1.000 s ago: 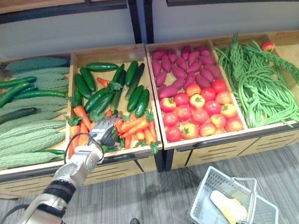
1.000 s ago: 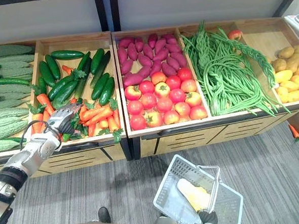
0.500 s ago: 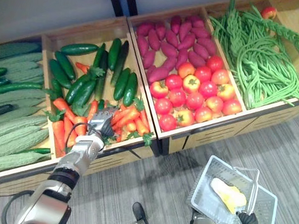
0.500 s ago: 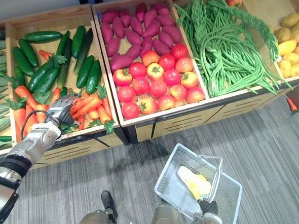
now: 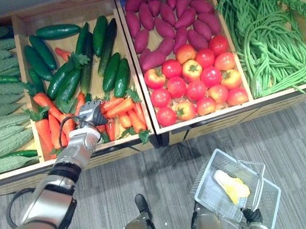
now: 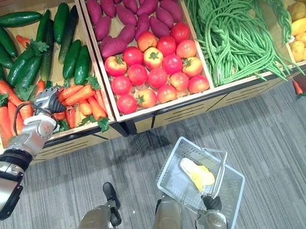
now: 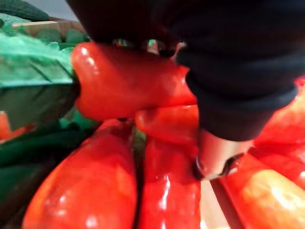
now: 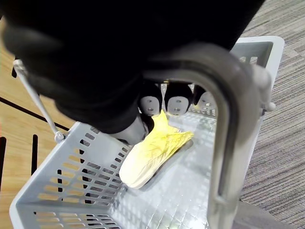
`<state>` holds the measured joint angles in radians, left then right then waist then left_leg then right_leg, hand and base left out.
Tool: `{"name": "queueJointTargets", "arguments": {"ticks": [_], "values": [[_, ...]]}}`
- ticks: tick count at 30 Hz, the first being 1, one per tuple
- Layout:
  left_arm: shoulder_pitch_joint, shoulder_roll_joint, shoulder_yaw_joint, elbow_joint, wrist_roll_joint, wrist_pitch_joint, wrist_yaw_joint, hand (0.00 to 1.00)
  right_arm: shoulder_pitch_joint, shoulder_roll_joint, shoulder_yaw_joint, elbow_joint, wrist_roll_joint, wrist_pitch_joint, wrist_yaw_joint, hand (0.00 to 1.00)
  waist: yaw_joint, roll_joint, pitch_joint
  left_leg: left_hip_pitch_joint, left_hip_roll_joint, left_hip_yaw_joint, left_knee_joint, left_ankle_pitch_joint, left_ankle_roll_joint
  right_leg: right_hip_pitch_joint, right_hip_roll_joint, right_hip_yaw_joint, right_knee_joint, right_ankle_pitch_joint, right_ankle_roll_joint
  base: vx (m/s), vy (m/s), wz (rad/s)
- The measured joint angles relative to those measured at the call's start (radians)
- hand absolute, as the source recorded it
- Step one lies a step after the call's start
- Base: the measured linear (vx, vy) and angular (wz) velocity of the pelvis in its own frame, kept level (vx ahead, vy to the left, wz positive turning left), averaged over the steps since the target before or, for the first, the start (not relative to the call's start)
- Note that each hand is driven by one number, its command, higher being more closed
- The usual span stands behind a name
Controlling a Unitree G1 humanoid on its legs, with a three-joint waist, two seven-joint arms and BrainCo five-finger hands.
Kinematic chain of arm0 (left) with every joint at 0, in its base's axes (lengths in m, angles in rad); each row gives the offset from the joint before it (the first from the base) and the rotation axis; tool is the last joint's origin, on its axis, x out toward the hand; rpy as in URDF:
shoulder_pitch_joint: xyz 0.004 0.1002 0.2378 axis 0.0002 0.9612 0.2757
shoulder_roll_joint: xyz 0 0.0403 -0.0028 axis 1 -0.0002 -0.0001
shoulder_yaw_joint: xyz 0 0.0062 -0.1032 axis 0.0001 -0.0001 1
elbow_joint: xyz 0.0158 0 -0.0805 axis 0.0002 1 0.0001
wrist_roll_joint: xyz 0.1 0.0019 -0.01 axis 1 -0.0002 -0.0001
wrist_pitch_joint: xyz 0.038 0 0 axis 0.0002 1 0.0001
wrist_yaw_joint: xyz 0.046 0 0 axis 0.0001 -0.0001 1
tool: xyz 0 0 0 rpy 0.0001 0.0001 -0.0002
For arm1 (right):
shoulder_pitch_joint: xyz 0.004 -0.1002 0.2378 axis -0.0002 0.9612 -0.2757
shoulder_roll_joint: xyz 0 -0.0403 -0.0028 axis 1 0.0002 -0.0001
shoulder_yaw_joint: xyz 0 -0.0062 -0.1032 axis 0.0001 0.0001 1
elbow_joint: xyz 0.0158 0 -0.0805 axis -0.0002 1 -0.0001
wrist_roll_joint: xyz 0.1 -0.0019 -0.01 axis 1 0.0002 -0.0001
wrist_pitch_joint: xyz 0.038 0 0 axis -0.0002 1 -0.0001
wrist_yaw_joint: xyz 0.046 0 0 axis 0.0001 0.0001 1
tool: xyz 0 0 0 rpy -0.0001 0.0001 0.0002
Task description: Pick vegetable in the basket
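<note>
My left hand (image 5: 90, 114) rests among the orange carrots (image 5: 124, 110) at the front of a wooden bin. In the left wrist view its fingers curl over one carrot (image 7: 128, 81), with the thumb (image 7: 214, 157) pointing down on the near side. My right hand (image 5: 250, 216) is shut on the grey handle (image 8: 224, 119) of a white plastic basket (image 5: 204, 172), which hangs low over the floor at the right. A pale yellow vegetable (image 8: 152, 152) lies in the basket.
Dark cucumbers (image 5: 67, 78) fill the back of the carrot bin. Bitter gourds (image 5: 7, 126) lie to the left. Sweet potatoes (image 5: 163, 27) and tomatoes (image 5: 196, 86) are in the middle bin, long beans (image 5: 271, 44) and potatoes (image 6: 303, 35) further right. Grey carpet lies below.
The camera has tipped down and nearer the bins. My left hand's fingers have curled onto a carrot. The right hand still holds the basket.
</note>
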<state>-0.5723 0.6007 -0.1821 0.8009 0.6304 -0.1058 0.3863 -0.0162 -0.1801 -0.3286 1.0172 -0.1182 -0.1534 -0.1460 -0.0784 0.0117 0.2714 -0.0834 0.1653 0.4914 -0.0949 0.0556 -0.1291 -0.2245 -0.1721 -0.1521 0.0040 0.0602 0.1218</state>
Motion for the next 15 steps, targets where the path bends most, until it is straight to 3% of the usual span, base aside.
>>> {"name": "queueJointTargets", "arguments": {"ticks": [15], "values": [[0.022,-0.014,0.012,-0.008,0.005,0.004,-0.021,1.0,0.011,-0.008,0.02,0.003,-0.002,0.003,-0.004,1.0,-0.002,0.0,0.0,0.052,0.009,-0.004,0.05,-0.029,-0.003,0.062,-0.002,0.005,0.014,-0.01,-0.004,0.0,-0.012,-0.01]]}}
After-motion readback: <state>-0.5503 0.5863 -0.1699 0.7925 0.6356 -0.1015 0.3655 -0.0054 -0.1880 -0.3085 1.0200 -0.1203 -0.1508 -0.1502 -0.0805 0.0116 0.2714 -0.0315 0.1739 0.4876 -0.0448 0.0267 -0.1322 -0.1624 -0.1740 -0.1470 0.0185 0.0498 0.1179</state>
